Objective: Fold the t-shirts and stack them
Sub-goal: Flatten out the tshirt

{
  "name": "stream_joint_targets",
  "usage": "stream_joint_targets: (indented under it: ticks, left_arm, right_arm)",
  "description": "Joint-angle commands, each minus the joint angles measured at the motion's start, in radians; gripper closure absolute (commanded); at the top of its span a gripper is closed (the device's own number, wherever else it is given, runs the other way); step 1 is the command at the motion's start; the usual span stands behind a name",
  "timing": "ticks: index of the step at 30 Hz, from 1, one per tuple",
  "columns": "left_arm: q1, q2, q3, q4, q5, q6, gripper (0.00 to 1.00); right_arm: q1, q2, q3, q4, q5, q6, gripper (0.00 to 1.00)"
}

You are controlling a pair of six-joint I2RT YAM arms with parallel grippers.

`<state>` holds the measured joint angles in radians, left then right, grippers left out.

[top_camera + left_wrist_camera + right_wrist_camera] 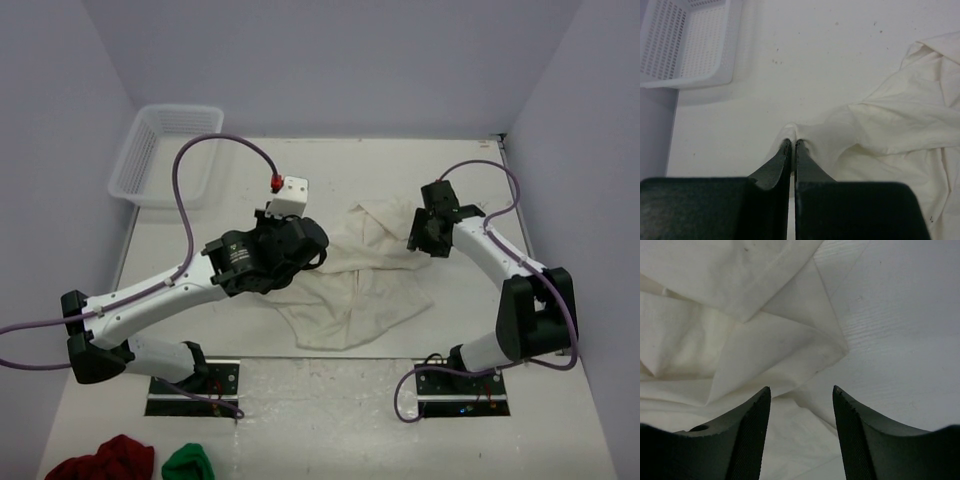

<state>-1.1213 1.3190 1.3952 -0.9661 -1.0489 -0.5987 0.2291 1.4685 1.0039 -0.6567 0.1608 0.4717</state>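
Note:
One off-white t-shirt (360, 285) lies crumpled on the table between the two arms. My left gripper (315, 250) is at the shirt's left side, and in the left wrist view it (792, 141) is shut on a small peak of the shirt's edge (805, 132). My right gripper (424, 238) hovers over the shirt's right edge. In the right wrist view it (801, 388) is open, with folds of the shirt (755, 345) lying below and between its fingers and nothing gripped.
A white perforated basket (165, 155) stands at the back left, also seen in the left wrist view (685, 45). A dark red cloth bundle (105, 462) and a small green one (188, 465) lie at the near left edge.

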Motion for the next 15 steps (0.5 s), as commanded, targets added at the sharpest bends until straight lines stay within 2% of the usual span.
stream_joint_targets:
  ticks: [1, 3, 15]
  left_arm:
    - [0.005, -0.047, -0.004, 0.032, -0.011, 0.008, 1.00]
    - [0.005, -0.061, -0.009, 0.032, -0.016, 0.013, 1.00]
    - [0.005, -0.099, -0.033, 0.041, -0.019, 0.023, 1.00]
  right_arm:
    - [-0.039, 0.019, -0.017, 0.087, -0.032, 0.038, 0.45]
    - [-0.072, 0.041, -0.031, 0.098, -0.095, 0.035, 0.45]
    - [-0.117, 0.133, -0.051, 0.138, -0.101, 0.034, 0.51]
